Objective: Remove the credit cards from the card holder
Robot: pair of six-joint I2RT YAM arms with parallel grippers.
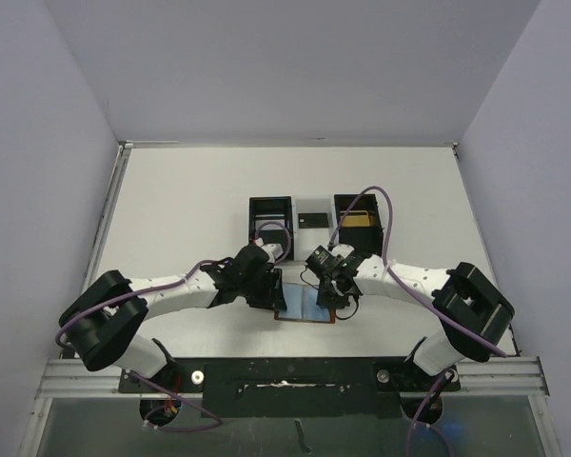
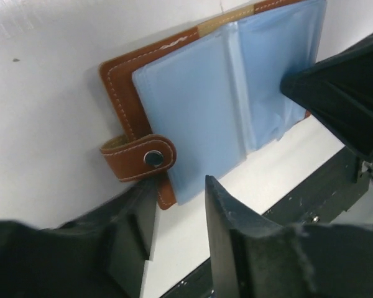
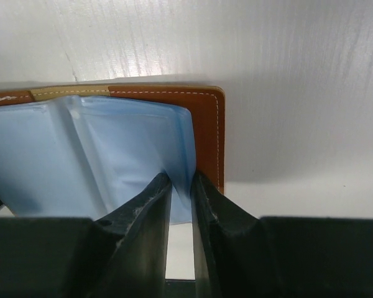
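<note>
White counter carries a black-and-white tray beyond both sets of fingers. The brown leather card holder lies open between them, blue pockets up. The left gripper has its fingers slightly apart and empty, with the snap tab just ahead. The right gripper has narrow fingers with a slim gap, straddling one pocket's edge. One gold credit card lies in the tray compartment beyond the right fingers.
</note>
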